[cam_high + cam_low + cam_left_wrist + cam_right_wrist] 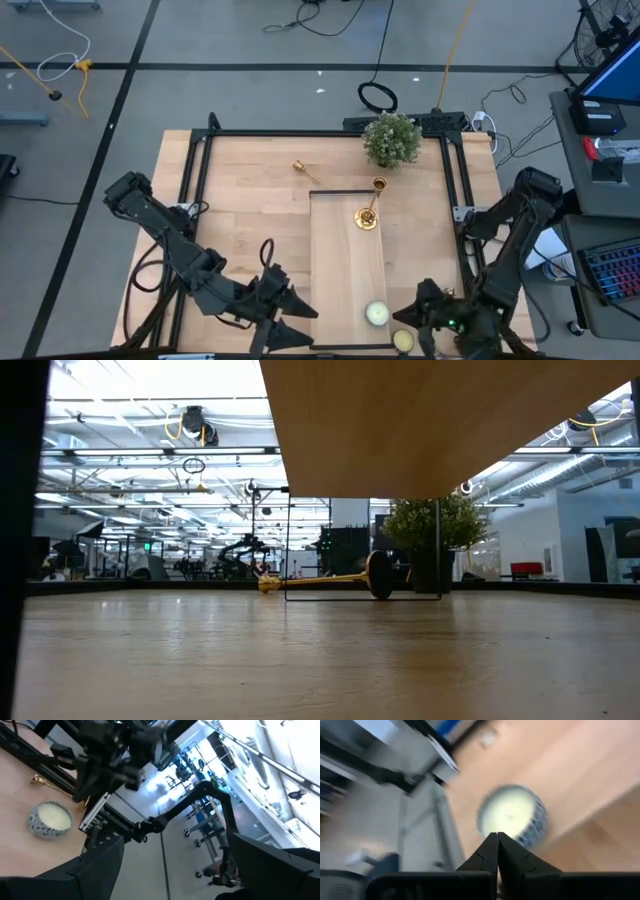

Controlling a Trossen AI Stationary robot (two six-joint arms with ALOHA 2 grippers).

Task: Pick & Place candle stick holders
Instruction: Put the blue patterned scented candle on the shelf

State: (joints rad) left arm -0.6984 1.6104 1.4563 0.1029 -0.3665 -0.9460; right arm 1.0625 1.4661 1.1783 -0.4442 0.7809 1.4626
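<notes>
One candle stick holder [306,171] lay flat on the wooden table [250,220] toward the far edge, left of the potted plant [391,139]; its long axis ran diagonally, one end toward the far left corner and the other toward the near right. In the low view the same holder [325,578] showed lying on its side, round base to the right and stem reaching left. A second candle stick holder [370,205] stood on the raised pale board [345,270] near that board's far right corner, base down on the board and cup end toward the table's far edge as seen from above. I could not find a third holder for certain.

A pale candle [376,314] sat near the board's near edge, and another candle [403,341] lay close to the table's near edge beside it.

The right gripper [497,851] was over the near right part of the table with its two fingers pressed together, holding nothing, a candle in a patterned cup [512,820] just beyond the tips. The left gripper [290,318] waited over the near edge, left of the board, its fingers spread wide and empty
</notes>
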